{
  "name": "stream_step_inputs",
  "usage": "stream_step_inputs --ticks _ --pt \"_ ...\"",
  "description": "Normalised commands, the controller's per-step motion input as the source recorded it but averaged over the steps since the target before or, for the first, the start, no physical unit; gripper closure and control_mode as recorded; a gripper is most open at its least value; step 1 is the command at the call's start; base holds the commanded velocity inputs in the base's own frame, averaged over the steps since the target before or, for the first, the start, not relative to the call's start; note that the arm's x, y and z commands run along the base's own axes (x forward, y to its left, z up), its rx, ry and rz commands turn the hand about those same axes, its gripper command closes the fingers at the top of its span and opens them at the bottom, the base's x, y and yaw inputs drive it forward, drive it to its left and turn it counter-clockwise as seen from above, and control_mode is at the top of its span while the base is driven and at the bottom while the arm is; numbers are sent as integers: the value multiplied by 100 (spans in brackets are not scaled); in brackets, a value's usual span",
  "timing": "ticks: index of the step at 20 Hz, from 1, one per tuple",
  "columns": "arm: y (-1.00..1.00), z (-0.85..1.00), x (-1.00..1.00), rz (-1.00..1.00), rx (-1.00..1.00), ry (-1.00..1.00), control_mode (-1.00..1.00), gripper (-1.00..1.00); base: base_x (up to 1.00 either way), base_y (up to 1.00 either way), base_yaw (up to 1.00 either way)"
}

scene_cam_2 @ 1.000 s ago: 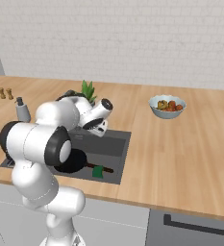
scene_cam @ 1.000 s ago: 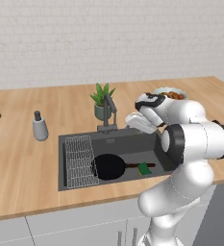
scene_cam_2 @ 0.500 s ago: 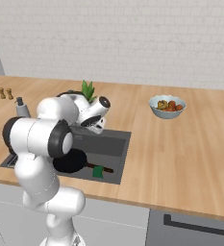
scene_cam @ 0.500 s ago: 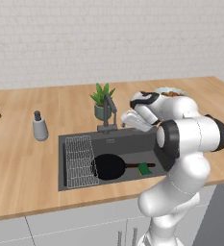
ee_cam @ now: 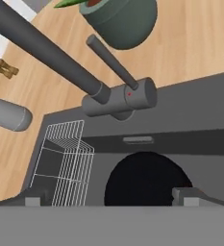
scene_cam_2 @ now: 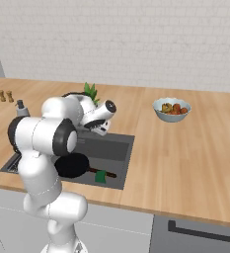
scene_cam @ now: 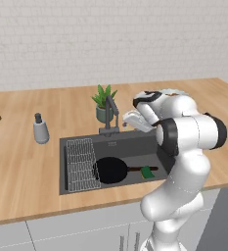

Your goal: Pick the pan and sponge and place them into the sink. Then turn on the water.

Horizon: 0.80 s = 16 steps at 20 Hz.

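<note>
A robot arm reaches for the faucet (scene_cam: pixel 110 116) at the back edge of the sink (scene_cam: pixel 81 180), its claw (ee_cam: pixel 106 201) spread wide and holding nothing, hovering just beside the tap on the side away from the wire rack (scene_cam: pixel 80 164). The pan (scene_cam: pixel 110 169) lies flat on the basin floor in front of the faucet, next to the rack, its long handle pointing away from the rack. The sponge (scene_cam: pixel 147 172) sits at the end of that handle, also in the basin. No water runs from the spout.

With both items in the basin, the step in hand appears to be turning on the water. In the hand view the faucet's thin lever (ee_cam: pixel 112 63) rises at a slant from the round body of the tap, separate from the thicker spout (ee_cam: pixel 41 49) that crosses the view. Doing this well likely means bringing one finger tip (ee_cam: pixel 185 195) against the lever, not the spout, and pushing it aside in a smooth arc rather than trying to pinch it. The potted plant (scene_cam: pixel 103 102) stands just behind the faucet, so the approach should stay on the basin side to avoid knocking the pot. The soap bottle (scene_cam: pixel 40 130) is well apart from the faucet, beyond the rack.
</note>
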Motion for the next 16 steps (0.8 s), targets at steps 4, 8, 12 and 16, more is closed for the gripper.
stream_step_inputs --ticks 4,8,12,16 --pt "4 -14 26 -5 1 0 -100 -100 0 0 0" --pt "14 -14 29 -5 0 0 -100 -100 0 0 0" --pt "12 -11 28 -4 0 0 -100 -100 0 0 0" --pt "2 -12 26 -4 0 0 -100 -100 0 0 0"
